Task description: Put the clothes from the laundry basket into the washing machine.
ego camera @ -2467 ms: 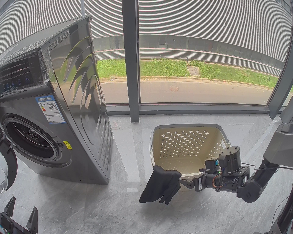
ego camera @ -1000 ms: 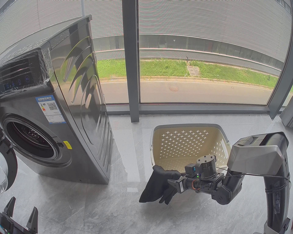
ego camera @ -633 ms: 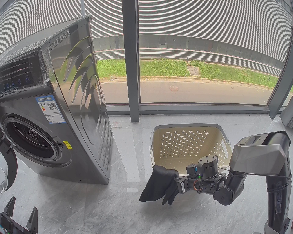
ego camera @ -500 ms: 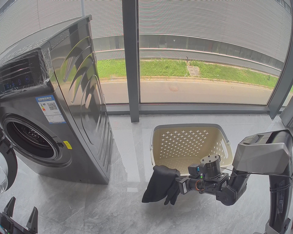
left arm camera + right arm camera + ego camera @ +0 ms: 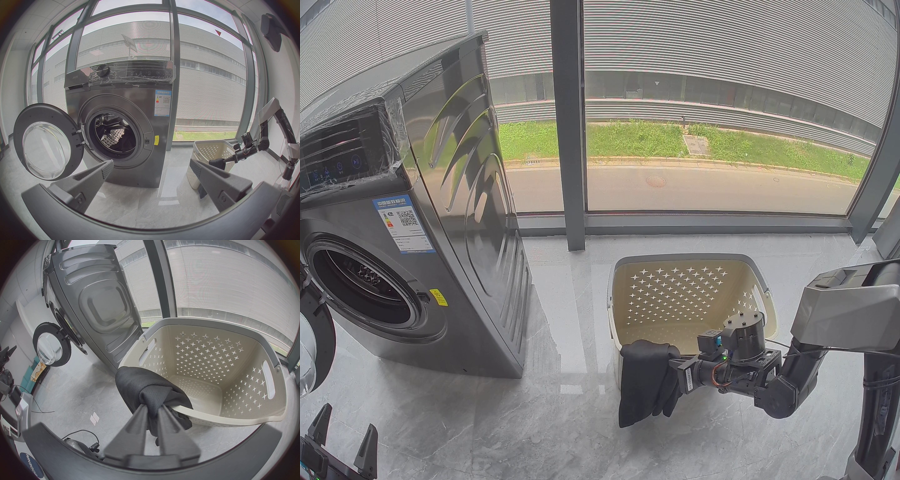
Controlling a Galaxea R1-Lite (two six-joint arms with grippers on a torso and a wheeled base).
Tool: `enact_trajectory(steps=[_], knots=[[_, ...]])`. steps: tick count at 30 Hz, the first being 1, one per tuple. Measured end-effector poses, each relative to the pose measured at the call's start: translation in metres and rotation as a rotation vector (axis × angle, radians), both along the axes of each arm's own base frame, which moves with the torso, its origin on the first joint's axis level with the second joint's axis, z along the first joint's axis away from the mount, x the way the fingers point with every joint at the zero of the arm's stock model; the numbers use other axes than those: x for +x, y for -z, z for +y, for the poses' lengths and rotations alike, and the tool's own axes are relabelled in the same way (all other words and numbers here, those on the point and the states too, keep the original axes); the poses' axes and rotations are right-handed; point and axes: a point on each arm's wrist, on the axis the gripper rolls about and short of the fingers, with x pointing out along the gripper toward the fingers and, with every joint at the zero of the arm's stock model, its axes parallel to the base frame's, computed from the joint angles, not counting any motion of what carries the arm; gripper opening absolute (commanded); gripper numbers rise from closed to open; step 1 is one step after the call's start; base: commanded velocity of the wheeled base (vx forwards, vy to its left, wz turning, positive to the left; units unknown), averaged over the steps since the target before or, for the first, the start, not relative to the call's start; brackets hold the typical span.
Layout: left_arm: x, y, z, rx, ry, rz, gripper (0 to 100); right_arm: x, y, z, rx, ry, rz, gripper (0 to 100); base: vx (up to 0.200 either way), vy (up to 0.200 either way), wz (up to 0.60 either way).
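A black garment (image 5: 645, 381) hangs over the near left corner of the beige laundry basket (image 5: 687, 259), mostly outside it. My right gripper (image 5: 677, 365) is shut on the garment's upper edge beside the basket rim. The right wrist view shows the fingers pinching the black cloth (image 5: 147, 388) above the rim (image 5: 218, 323). The grey washing machine (image 5: 444, 206) stands at the left with its round door (image 5: 47, 142) swung open and the drum (image 5: 365, 287) exposed. My left gripper (image 5: 340, 439) is low at the near left, open and holding nothing (image 5: 150, 163).
The basket's inside (image 5: 200, 387) looks bare. Tall windows and a dark pillar (image 5: 569, 125) rise behind the basket. Grey marble floor (image 5: 506, 419) lies free between the washing machine and the basket. Cables (image 5: 75, 435) lie on the floor near the robot.
My right gripper moved left onto the black garment and shut on it, then drew back to the right. The garment shifted right with it and now hangs straighter at the basket corner.
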Motion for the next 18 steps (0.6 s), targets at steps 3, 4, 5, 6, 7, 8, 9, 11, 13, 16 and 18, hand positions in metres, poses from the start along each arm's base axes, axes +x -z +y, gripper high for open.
enact_trajectory(steps=[3,4,5,6,7,8,9,11,13,16,18], knots=[[0.000,0.000,0.000,0.000,0.001,0.000,100,0.001,0.002,0.001,-0.001,0.000,0.003,100,0.000,0.000,0.00],[0.000,0.000,0.000,0.000,0.001,0.000,100,0.002,0.003,0.001,0.000,0.000,0.004,100,0.000,0.000,0.00],[0.000,0.000,0.000,0.000,0.001,0.000,100,0.002,0.004,0.001,0.000,-0.001,0.006,100,0.000,0.000,0.00],[0.000,0.000,0.000,0.000,0.001,0.000,100,0.002,0.005,0.001,-0.001,-0.003,0.008,100,0.000,0.000,0.00],[0.000,0.000,0.000,0.000,0.000,0.000,100,0.002,0.006,0.002,-0.001,-0.005,0.010,100,0.000,0.000,0.00],[0.000,0.000,0.000,0.000,0.000,0.000,100,0.002,0.007,0.002,-0.002,-0.008,0.012,100,0.000,0.000,0.00],[0.000,0.000,0.000,0.000,0.000,0.000,100,0.002,0.008,0.002,-0.004,-0.010,0.015,100,0.000,0.000,0.00],[0.000,0.000,0.000,0.000,0.000,0.000,100,0.003,0.010,0.003,-0.002,-0.017,0.014,100,0.000,0.000,0.00],[0.000,0.000,0.000,0.000,0.000,0.000,100,0.004,0.013,0.005,0.000,-0.023,0.013,100,0.000,0.000,0.00],[0.000,0.000,0.000,0.000,0.000,0.000,100,0.007,0.016,0.008,0.001,-0.030,0.009,100,0.000,0.000,0.00],[0.000,0.000,0.000,0.000,0.001,0.000,100,0.010,0.019,0.011,0.002,-0.035,0.005,100,0.000,0.000,0.00]])
